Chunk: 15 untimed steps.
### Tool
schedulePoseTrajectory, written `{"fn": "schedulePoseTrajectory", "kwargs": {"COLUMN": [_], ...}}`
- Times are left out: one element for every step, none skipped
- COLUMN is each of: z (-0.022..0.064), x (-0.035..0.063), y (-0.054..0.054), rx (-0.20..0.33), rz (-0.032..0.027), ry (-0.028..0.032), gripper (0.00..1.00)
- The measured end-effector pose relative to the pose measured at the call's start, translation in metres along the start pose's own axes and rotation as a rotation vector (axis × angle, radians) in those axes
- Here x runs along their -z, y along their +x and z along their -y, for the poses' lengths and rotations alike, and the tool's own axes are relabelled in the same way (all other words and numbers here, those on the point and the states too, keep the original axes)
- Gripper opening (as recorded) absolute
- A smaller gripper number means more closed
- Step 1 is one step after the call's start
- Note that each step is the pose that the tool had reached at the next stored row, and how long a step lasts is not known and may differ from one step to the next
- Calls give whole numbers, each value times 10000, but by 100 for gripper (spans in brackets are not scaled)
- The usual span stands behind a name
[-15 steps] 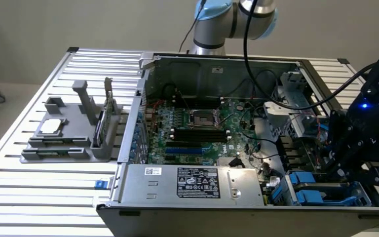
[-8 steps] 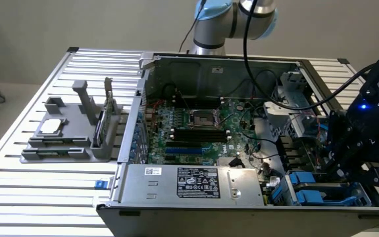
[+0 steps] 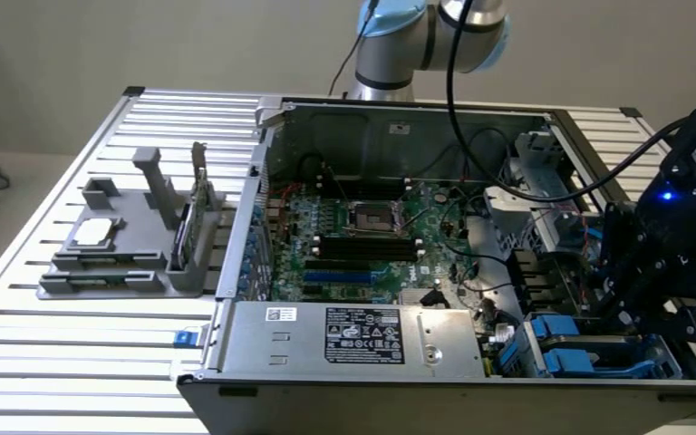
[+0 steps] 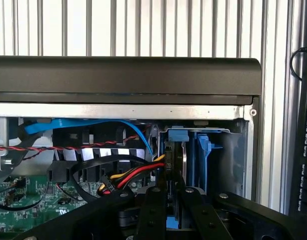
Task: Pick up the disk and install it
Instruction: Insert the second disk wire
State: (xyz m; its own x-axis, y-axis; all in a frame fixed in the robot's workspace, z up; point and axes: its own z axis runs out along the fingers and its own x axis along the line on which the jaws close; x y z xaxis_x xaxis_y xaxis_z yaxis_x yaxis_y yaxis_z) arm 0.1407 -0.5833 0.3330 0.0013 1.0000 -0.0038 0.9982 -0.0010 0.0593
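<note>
I've got the fingers (image 4: pixel 168 205) clamped on the disk (image 4: pixel 174 160), which stands on edge in the blue drive bay (image 3: pixel 590 349) at the case's (image 3: pixel 361 399) 4 o'clock corner.

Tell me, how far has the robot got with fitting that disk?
Picked up already: the gripper holds the disk on edge. In hand: it is down in the blue-framed drive bay in the computer case. Left: the disk is not yet seated and released.
</note>
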Motion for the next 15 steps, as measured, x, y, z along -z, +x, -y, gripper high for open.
{"fn": "schedulePoseTrajectory", "kwargs": {"z": [0, 0, 0, 0, -1, -1, -1, -1, -1, -1, -1, 0, 2, 6, 11], "x": [0, 0, 0, 0, -2, -4, -3, 1, 9, 16, 26, 38, 52, 67, 84], "y": [0, 0, 0, 0, 1, 0, 0, 0, 0, 0, 0, 0, 0, 0, 0], "rx": [0, 0, 0, 0, 1, 1, 1, 1, 1, 0, 1, 1, 0, -1, -1], "rz": [0, 0, 0, 0, -5, -11, -7, -4, 0, 0, 0, -1, 0, -1, -1], "ry": [0, 0, 0, 0, -1, -2, -1, 0, 0, 0, 0, 0, 0, 0, 0], "gripper": [16, 16, 16, 16, 16, 18, 24, 24, 31, 31, 31, 31, 31, 31, 31]}}
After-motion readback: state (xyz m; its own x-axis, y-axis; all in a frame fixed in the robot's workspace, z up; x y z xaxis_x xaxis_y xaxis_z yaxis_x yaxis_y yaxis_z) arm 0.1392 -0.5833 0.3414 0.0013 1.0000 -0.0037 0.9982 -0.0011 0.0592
